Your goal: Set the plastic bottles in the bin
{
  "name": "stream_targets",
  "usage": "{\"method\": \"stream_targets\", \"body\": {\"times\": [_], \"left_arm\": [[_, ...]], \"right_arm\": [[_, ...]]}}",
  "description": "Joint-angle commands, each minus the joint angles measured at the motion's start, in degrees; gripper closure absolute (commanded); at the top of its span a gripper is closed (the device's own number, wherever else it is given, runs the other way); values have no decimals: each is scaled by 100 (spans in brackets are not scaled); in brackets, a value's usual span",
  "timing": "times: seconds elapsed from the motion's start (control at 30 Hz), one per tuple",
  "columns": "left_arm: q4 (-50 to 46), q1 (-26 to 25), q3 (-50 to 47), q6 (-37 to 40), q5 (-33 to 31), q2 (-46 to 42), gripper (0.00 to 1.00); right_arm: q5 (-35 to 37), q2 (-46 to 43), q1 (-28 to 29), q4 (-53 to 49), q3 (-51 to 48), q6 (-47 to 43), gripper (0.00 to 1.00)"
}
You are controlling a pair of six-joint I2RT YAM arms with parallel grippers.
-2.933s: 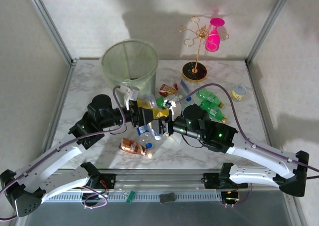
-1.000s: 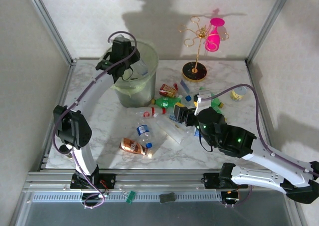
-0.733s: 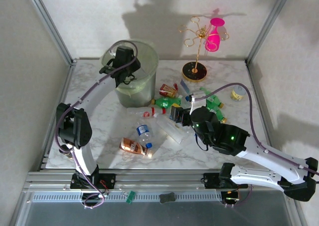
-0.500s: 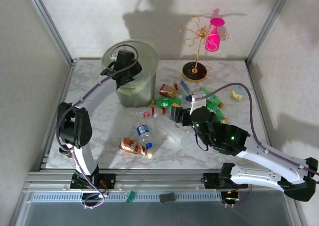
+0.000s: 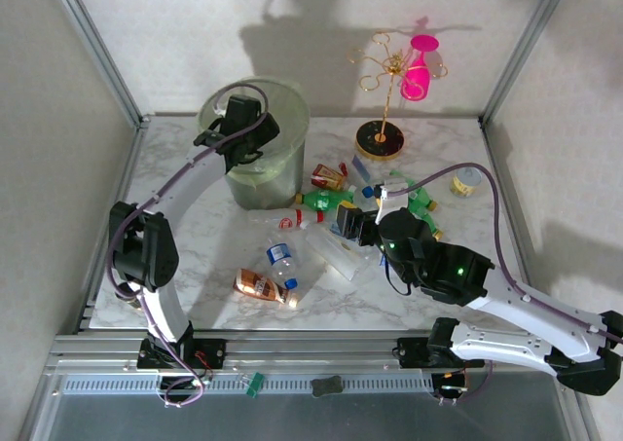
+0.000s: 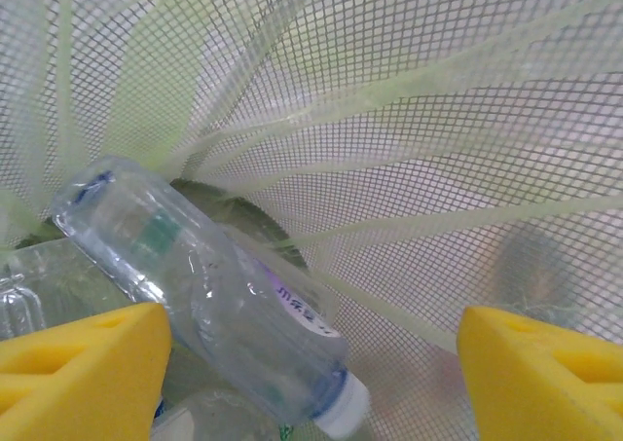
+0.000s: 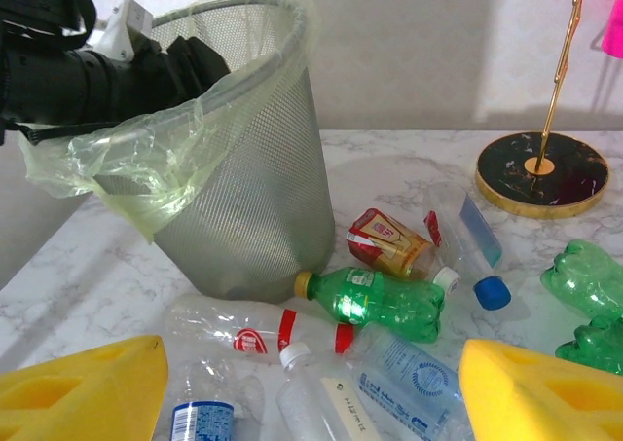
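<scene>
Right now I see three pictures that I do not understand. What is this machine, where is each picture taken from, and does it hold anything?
These are two robot arms bolted at the near edge of a marble table. One picture looks down from above; the other two come from a camera on each wrist, so the yellow pads there are part of that arm itself. The left tool reaches into the mesh bin, open, with a clear bottle lying below it, ungripped. The right tool hangs open and empty over loose bottles on the table, one a green bottle. A gold stand is at the back.
</scene>
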Motion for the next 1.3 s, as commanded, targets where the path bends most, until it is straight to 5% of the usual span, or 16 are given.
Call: {"method": "stream_targets", "body": {"times": [0.0, 0.3, 0.67, 0.9, 1.27], "left_arm": [[-179, 31, 320, 69, -244, -595, 21], [16, 32, 159, 540, 283, -1588, 19], [1164, -378, -1721, 968, 1556, -3697, 27], [624, -936, -2536, 536, 1268, -4587, 30], [-444, -1127, -3450, 564, 1524, -5367, 31]], "right_arm": [[48, -92, -22, 6, 34, 113, 21], [-95, -45, -23, 29, 82, 56, 21], [-470, 217, -23, -24, -165, 88, 21], [-1121, 729, -26, 25, -265, 86, 24], [-787, 539, -36, 218, -547, 227, 26]]}}
